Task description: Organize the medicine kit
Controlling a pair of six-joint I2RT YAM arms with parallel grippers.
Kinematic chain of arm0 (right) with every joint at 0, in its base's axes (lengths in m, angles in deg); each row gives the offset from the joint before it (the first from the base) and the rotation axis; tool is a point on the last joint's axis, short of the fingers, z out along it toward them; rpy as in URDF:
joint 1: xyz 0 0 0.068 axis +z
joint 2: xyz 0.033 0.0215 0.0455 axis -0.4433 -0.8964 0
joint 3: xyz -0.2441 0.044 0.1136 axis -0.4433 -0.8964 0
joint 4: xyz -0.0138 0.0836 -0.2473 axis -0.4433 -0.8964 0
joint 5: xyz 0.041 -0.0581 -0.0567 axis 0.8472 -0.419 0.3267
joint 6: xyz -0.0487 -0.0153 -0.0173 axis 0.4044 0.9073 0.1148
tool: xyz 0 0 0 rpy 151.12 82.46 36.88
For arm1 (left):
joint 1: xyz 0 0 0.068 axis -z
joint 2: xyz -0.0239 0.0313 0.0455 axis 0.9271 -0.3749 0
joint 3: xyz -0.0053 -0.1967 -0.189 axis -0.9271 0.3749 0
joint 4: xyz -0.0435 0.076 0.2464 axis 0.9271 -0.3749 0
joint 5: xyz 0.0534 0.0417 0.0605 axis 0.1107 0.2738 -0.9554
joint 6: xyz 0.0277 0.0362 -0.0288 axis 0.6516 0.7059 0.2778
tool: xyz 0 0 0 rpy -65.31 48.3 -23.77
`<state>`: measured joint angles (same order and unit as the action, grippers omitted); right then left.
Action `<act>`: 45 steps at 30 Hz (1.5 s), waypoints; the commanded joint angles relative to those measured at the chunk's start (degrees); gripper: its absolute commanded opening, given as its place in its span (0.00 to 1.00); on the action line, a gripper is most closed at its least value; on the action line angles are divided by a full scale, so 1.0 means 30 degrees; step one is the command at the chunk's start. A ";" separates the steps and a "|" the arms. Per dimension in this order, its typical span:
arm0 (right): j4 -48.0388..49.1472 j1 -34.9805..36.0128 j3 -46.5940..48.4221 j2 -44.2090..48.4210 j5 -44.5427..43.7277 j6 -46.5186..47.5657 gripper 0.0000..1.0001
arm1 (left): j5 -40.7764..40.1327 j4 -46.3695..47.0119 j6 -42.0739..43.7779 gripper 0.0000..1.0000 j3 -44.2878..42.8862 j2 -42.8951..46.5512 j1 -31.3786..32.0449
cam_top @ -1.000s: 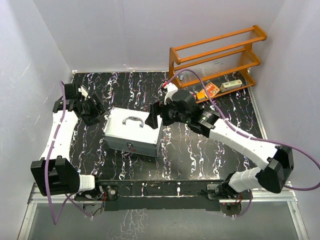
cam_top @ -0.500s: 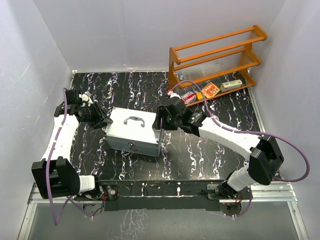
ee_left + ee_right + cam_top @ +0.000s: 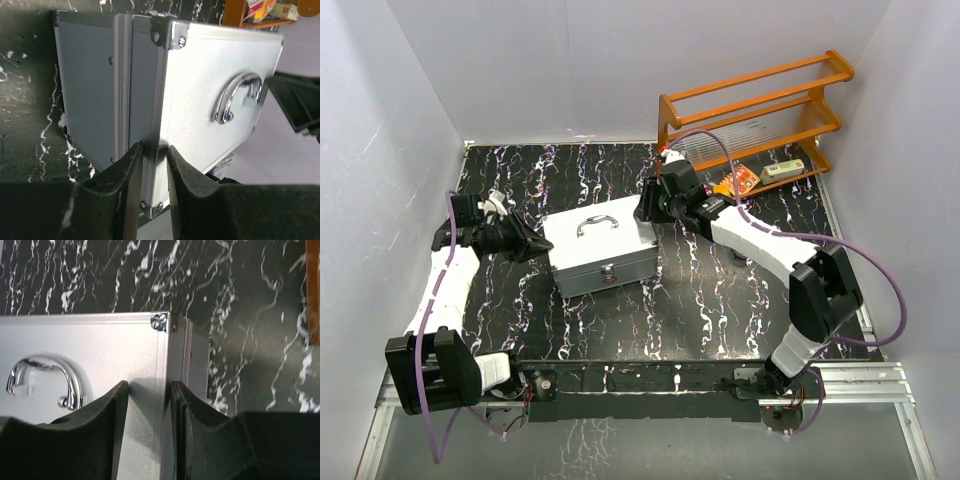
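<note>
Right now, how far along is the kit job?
Early. Done: nothing that shows; the case sits closed on the table. In hand: the left gripper and right gripper have their jaws clamped on opposite ends of its top edge. Left: probably opening it and sorting; small boxes lie on the wooden rack.

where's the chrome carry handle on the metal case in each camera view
top external: the handle sits on the lid of the medicine kit, left of centre.
left wrist: handle right of centre, on the bright lid face.
right wrist: handle at the left edge, low in frame.
shared landmark: the orange wooden rack, upper right in top external and left wrist, a sliver at the right edge in right wrist.
</note>
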<state>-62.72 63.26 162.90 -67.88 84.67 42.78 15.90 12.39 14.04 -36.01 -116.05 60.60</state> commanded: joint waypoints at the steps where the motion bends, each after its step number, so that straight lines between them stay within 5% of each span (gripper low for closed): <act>1: 0.2203 0.0570 0.1405 -0.2501 0.2449 0.2096 0.30 | 0.1215 -0.2083 -0.0508 0.21 0.2413 0.0120 0.0564; 7: 0.2019 0.0505 0.4021 -0.4764 0.0891 0.1526 0.31 | 0.1798 -0.1444 -0.1137 0.27 0.2921 0.0286 0.0582; 11: -0.0183 0.0509 0.6188 -0.5173 -0.0825 0.0869 0.37 | -0.0471 -0.2756 -0.0241 0.33 0.0797 0.0019 0.0562; 19: -0.2535 0.0510 0.6237 -0.2293 -0.4019 0.1701 0.57 | -0.5804 -0.6037 0.2509 0.43 -0.5806 -0.2125 0.0581; 24: -0.2663 0.0486 0.4915 0.0392 -0.4764 0.3421 0.64 | -0.6718 -0.6472 0.3763 0.46 -0.8695 -0.3569 0.0569; 34: -0.0065 0.1465 -0.2342 0.5130 -0.1443 0.4659 0.65 | -0.2083 -0.3239 0.5059 0.66 -0.9664 -0.5747 0.0583; 45: 0.5773 0.5589 -0.6380 0.4336 -0.4541 0.4183 0.63 | 0.2280 -0.2042 0.4995 0.66 -0.7575 -0.6689 0.0584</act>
<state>-58.13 78.43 143.28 -52.71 75.73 55.43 14.50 4.63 28.92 -61.12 -139.22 62.44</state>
